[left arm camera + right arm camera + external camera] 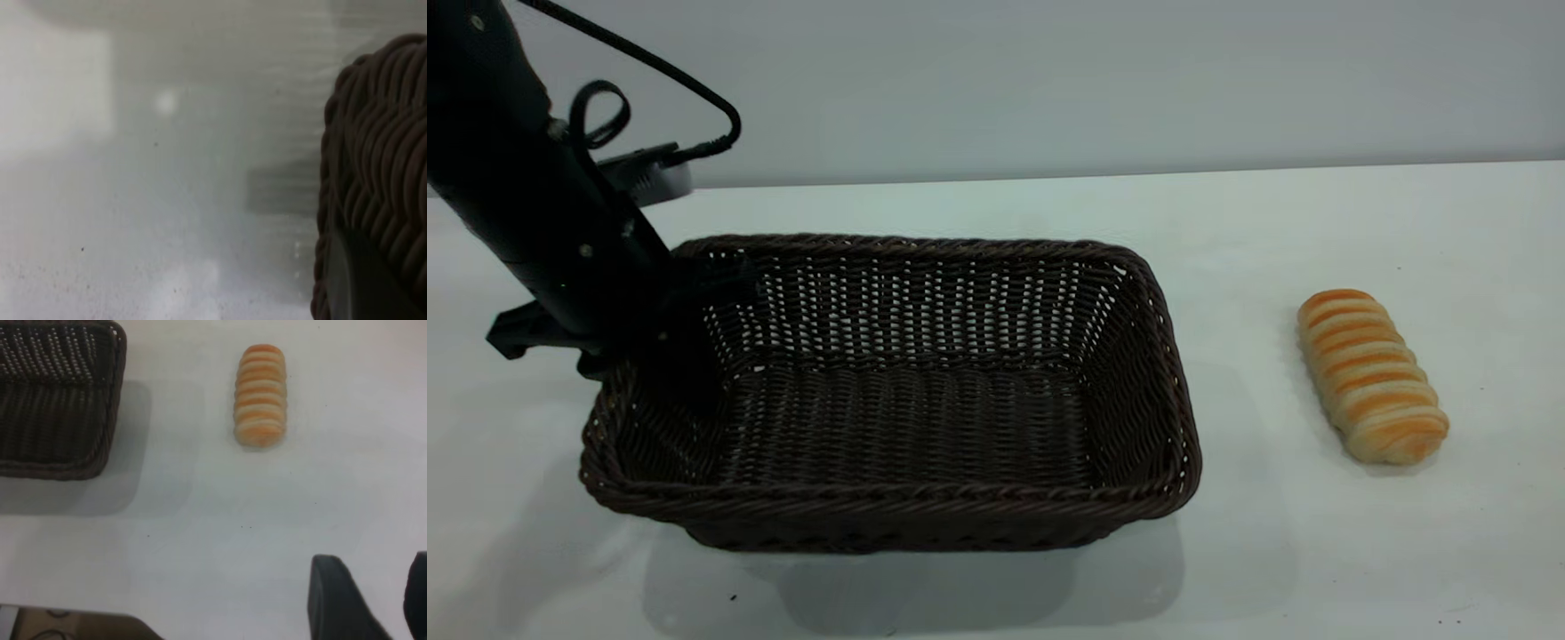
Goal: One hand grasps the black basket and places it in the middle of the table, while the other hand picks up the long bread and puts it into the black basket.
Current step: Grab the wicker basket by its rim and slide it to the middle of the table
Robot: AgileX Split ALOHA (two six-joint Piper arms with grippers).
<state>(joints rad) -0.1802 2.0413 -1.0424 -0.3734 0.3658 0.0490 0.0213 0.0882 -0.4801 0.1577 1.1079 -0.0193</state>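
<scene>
The black basket (889, 391) is a large dark wicker basket at the left-middle of the white table (996, 213). My left gripper (660, 351) is shut on its left rim, with one finger inside the wall. In the left wrist view the braided rim (380, 153) fills one side, with a dark finger (350, 283) pressed against it. The long bread (1371, 388) lies on the table to the right of the basket, apart from it. My right gripper (383, 590) is open and empty, hovering well short of the bread (260, 395). The basket's corner (60, 400) also shows there.
A grey wall stands behind the table's far edge. A dark flat part of my left gripper sticks out at the far left. A broad shadow lies under the basket's front. Bare tabletop lies between the basket and the bread.
</scene>
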